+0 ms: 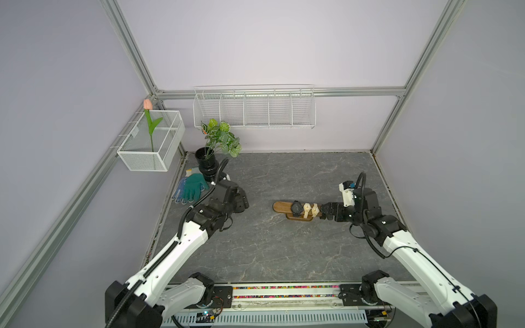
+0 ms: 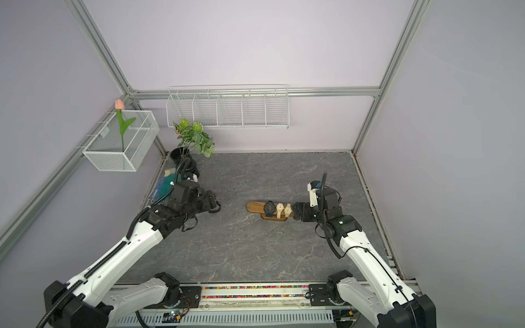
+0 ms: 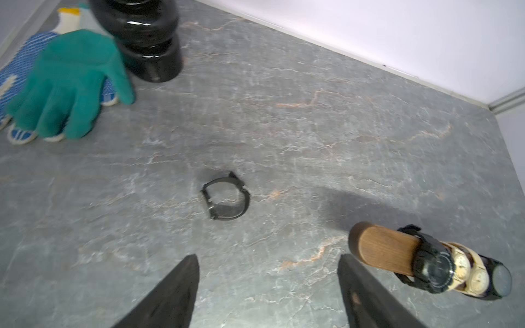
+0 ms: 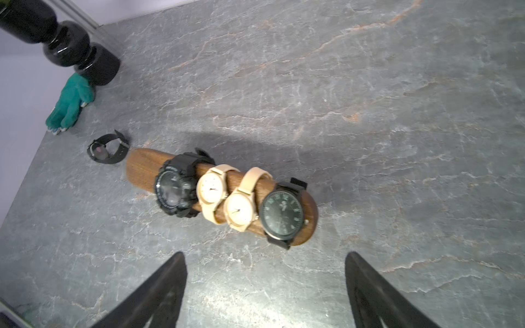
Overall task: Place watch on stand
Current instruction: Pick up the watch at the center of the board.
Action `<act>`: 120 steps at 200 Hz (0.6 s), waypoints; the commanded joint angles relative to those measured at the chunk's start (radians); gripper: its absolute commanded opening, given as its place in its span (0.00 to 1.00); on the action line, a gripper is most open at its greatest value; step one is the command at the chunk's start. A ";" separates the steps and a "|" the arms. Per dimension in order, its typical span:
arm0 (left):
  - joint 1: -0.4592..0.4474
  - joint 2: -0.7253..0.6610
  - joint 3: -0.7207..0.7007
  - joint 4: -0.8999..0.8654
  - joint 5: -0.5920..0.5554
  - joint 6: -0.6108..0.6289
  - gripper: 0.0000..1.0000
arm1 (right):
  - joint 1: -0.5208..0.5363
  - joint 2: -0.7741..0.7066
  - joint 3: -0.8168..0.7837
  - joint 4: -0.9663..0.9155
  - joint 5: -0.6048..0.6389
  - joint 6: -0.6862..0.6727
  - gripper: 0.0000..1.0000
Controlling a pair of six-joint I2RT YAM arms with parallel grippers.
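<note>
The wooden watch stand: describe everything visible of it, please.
The stand is a long brown wooden bar with rounded ends, level on a smaller oval wooden foot resting on the grey marbled table. Four watches are strapped around it: a chunky black watch, a cream watch, a second cream watch, then a dark-faced watch at one end. The opposite end is bare. The right end effector, open, sits near the dark-faced end without touching.

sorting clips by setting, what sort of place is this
Most likely a robot test cell, not a home: bare walls framed by aluminium rails, a left arm and right arm on a front mount, and staged props like the watch stand and gloves.
</note>
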 commanded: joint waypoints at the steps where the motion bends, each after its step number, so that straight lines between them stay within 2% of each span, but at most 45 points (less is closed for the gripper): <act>1: 0.010 -0.165 -0.068 0.030 -0.137 -0.065 0.83 | 0.091 0.057 0.096 -0.012 0.064 -0.008 0.88; 39: 0.022 -0.374 -0.161 0.008 -0.295 -0.080 0.89 | 0.277 0.290 0.309 -0.026 0.115 -0.046 0.90; 65: 0.023 -0.450 -0.213 0.009 -0.306 -0.079 0.91 | 0.367 0.491 0.463 -0.034 0.138 -0.061 0.92; 99: 0.024 -0.525 -0.257 -0.020 -0.315 -0.092 0.92 | 0.448 0.741 0.690 -0.064 0.106 -0.098 1.00; 120: 0.023 -0.583 -0.282 -0.037 -0.330 -0.107 0.92 | 0.485 0.879 0.843 -0.094 0.117 -0.118 0.95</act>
